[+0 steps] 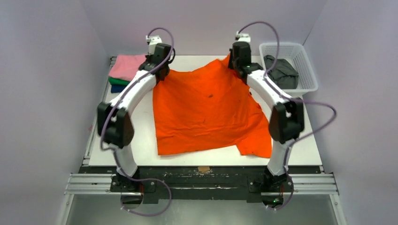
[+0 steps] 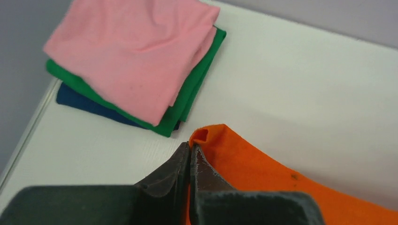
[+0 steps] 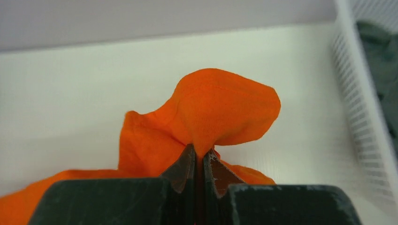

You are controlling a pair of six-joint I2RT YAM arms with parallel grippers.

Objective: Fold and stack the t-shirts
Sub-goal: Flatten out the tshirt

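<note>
While the bright orange cloth t-shirt (image 1: 206,112) lies spread across the middle of the white desk (image 1: 145,150), its 2 far corners are lifted off the surface. The left fingers (image 2: 176,166) are clamped tight on the far left corner, with a small roll of orange hem poking out past their tips. The right fingers (image 3: 183,168) are pressed together on the far right corner, and a puff of cloth bulges above them. At the desk's far left corner sits a stack of 3 folded shirts: pink (image 2: 136,51) on top, green (image 2: 197,75) beneath, navy blue (image 2: 77,101) at the bottom. A crumpled dark grey shirt (image 1: 281,71) lies in the white plastic lattice basket (image 1: 288,45) at far right.
</note>
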